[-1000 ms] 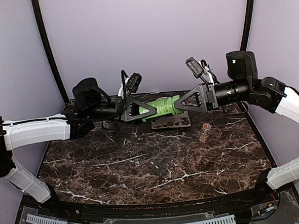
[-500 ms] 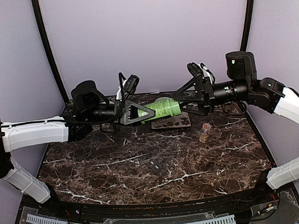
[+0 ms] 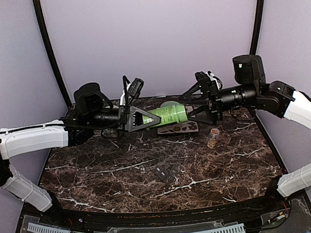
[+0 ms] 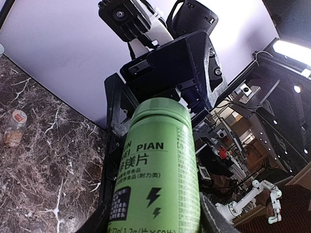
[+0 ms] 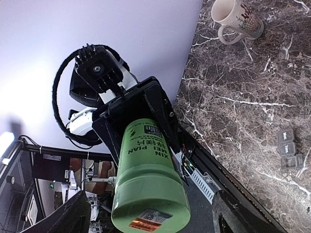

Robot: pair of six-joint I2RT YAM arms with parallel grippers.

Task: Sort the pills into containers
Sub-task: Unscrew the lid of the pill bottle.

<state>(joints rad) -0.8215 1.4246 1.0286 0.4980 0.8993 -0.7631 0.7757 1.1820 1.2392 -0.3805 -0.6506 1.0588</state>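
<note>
Top external view, read left to right. The left arm (image 3: pixel 38 139) reaches inward above the dark marble desk (image 3: pixel 95 173). Its left end effector (image 3: pixel 153 117) is clamped on a green bottle (image 3: pixel 167 114), which it holds lying on its side, lifted off the desk. The left wrist view confirms this: the green bottle (image 4: pixel 160 165) fills the space between the fingers, with its printed label facing the camera.

A cream mug (image 5: pixel 238 17) stands at the back of the desk, seen from the right wrist. Below the bottle and nearer the arm bases, the containers (image 3: pixel 164 174) lie flat on the marble, well apart from both end effectors. In the right wrist view they show as a dark strip of three square cells (image 5: pixel 289 148); I cannot tell whether the lids are up or down.

A light tan flat tray (image 3: pixel 180 128) lies under the bottle at the rear; what is on it is too small to identify.

The right end effector (image 3: pixel 185 108) faces the free end of the bottle with its jaws spread wide. In the right wrist view the fingers (image 5: pixel 70 216) sit at the lower corners of the frame, clear of the bottle (image 5: pixel 150 179) on both sides.

A small clear vial (image 3: pixel 214 138) with tan fill stands upright just right of the tray; single pieces cannot be made out. The right arm (image 3: pixel 297 105) enters from the right.
</note>
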